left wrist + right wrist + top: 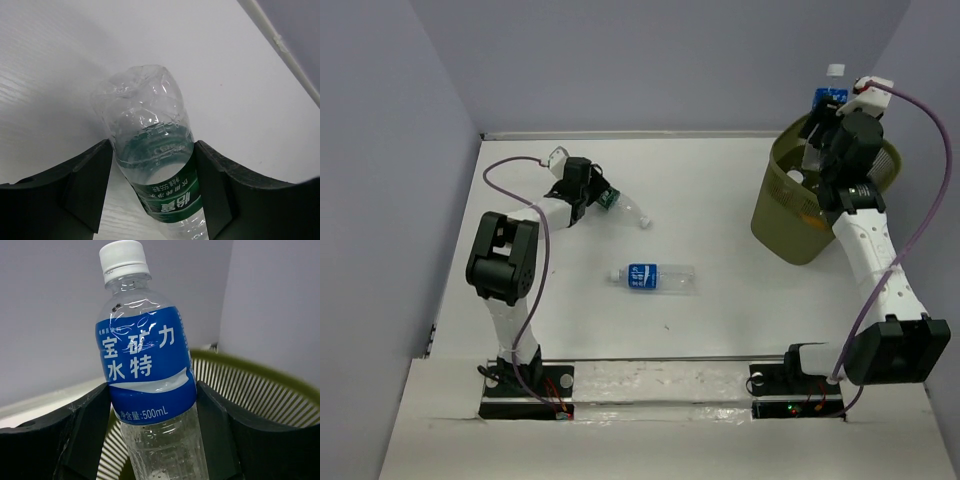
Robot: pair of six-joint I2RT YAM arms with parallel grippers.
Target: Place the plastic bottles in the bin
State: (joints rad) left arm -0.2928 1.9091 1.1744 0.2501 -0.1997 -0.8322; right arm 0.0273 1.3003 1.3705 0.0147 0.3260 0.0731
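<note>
My left gripper (598, 197) (152, 145) is shut on a clear green-label bottle (150, 140) left of centre, toward the back of the table. Its white cap (645, 222) points right. My right gripper (825, 125) (152, 387) is shut on a blue-label bottle (145, 360) with a white cap. It holds the bottle (830, 95) upright over the olive-green mesh bin (780, 215), whose rim (260, 385) shows just behind it. Another blue-label bottle (652, 277) lies on its side in the middle of the table. At least one white-capped bottle (795, 177) shows inside the bin.
Grey walls close off the table at the back (670, 70) and on both sides. The bin stands at the far right against the wall. The arm bases (525, 385) sit at the near edge.
</note>
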